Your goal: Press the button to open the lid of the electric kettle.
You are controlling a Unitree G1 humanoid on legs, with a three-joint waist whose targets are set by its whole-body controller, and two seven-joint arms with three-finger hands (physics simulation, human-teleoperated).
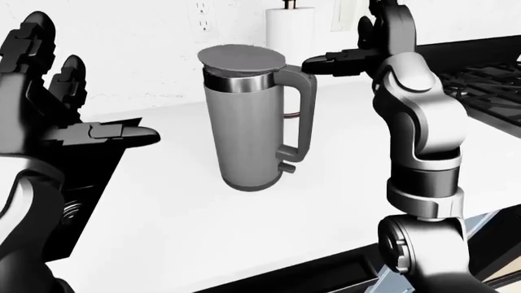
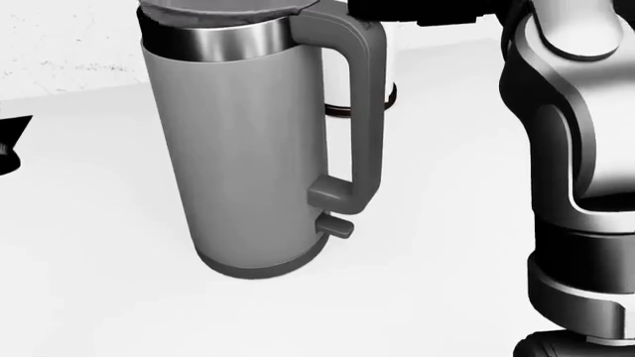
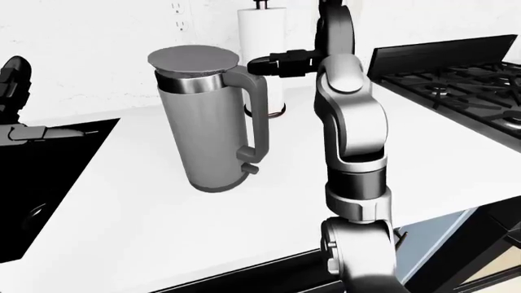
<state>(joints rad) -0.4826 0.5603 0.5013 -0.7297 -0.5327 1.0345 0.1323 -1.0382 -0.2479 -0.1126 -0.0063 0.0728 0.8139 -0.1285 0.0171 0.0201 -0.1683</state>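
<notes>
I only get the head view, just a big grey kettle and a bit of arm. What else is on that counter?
Observer: A white paper towel roll stands beyond the grey steel electric kettle.
Operator: Is the lid open?
Observer: No, the flat grey lid sits closed.
Operator: Where is the right hand?
Observer: The right hand is beside the handle top, one dark finger pointing at it.
Operator: And the left?
Observer: The left hand hangs open over a black sink.

You have a grey kettle with a shiny steel band on a white counter, a white towel roll, and black-and-silver arms.
</notes>
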